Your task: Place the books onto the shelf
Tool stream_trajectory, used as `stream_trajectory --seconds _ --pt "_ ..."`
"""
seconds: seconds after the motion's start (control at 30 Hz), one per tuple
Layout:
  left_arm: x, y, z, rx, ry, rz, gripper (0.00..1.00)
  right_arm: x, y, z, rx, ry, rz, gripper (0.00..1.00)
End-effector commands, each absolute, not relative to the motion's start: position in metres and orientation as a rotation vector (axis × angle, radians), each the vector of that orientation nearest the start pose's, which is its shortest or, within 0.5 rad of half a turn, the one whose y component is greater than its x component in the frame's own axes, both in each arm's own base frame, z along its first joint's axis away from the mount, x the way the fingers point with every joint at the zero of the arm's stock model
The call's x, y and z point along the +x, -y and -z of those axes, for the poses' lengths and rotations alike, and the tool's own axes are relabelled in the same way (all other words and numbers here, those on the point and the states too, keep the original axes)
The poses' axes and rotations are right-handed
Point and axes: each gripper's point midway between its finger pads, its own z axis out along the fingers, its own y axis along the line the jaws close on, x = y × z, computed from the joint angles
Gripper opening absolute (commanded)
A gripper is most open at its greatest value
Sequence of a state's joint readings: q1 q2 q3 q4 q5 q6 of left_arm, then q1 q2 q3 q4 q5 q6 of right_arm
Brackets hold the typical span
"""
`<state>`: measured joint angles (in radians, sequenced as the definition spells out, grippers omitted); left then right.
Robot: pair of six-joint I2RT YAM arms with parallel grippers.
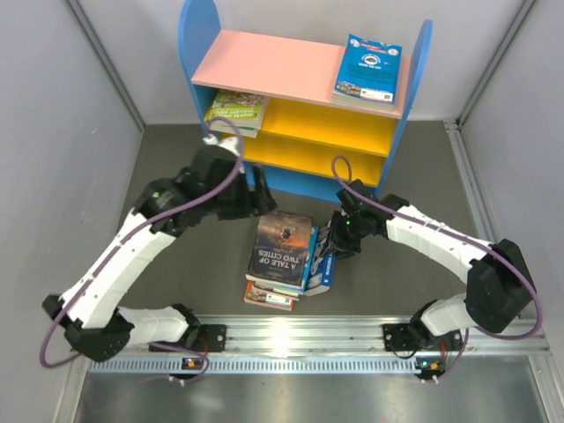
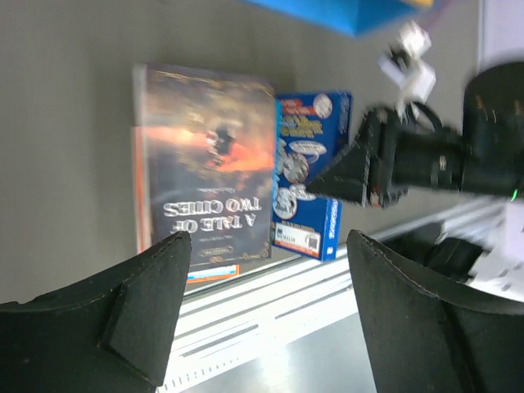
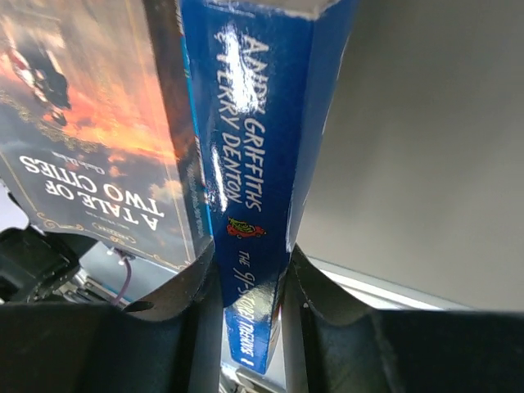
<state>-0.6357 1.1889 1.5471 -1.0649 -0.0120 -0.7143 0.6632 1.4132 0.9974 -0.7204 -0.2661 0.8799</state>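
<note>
The shelf [image 1: 264, 66] stands at the back with a blue book [image 1: 368, 69] on its pink top board and a green-yellow book [image 1: 236, 112] on the upper yellow board. A stack of books lies on the mat, with the dark "A Tale of Two Cities" [image 1: 284, 242] [image 2: 209, 180] [image 3: 90, 131] on top. A blue paperback [image 1: 319, 264] [image 2: 307, 180] [image 3: 246, 123] stands on edge against the stack's right side. My right gripper [image 1: 339, 240] [image 3: 250, 270] is shut on its spine. My left gripper [image 1: 256, 201] [image 2: 270, 246] hovers open behind the stack, holding nothing.
Grey walls close in the left, right and back sides. An aluminium rail [image 1: 291, 335] runs along the near edge by the arm bases. Purple cables loop over both arms. The stack sits just in front of the shelf's blue base.
</note>
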Motion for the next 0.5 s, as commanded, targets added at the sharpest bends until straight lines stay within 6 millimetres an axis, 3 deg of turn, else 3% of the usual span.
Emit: stream_trajectory --seconds 0.0,0.03,0.07,0.13,0.17,0.3,0.47 --pt "0.222 0.224 -0.326 -0.013 -2.302 0.563 0.82 0.193 -0.255 -0.142 0.22 -2.833 -0.797 0.0" --pt "0.202 0.244 -0.323 0.099 -2.309 0.565 0.82 0.191 -0.256 -0.147 0.23 -2.84 -0.808 0.0" --pt "0.203 0.251 -0.316 0.124 -2.303 0.49 0.82 0.191 -0.256 -0.153 0.251 -2.835 -0.82 0.0" --pt "0.179 0.274 -0.308 0.25 -2.309 0.466 0.83 0.19 -0.257 -0.165 0.266 -2.841 -0.824 0.0" --pt "0.178 0.283 -0.3 0.266 -2.307 0.411 0.83 0.19 -0.257 -0.169 0.275 -2.842 -0.825 0.0" --pt "0.148 0.322 -0.286 0.401 -2.307 0.432 0.84 0.189 -0.259 -0.186 0.304 -2.831 -0.851 0.0" --pt "0.134 0.345 -0.25 0.467 -2.364 0.396 0.86 0.185 -0.262 -0.2 0.344 -2.814 -0.917 0.0"
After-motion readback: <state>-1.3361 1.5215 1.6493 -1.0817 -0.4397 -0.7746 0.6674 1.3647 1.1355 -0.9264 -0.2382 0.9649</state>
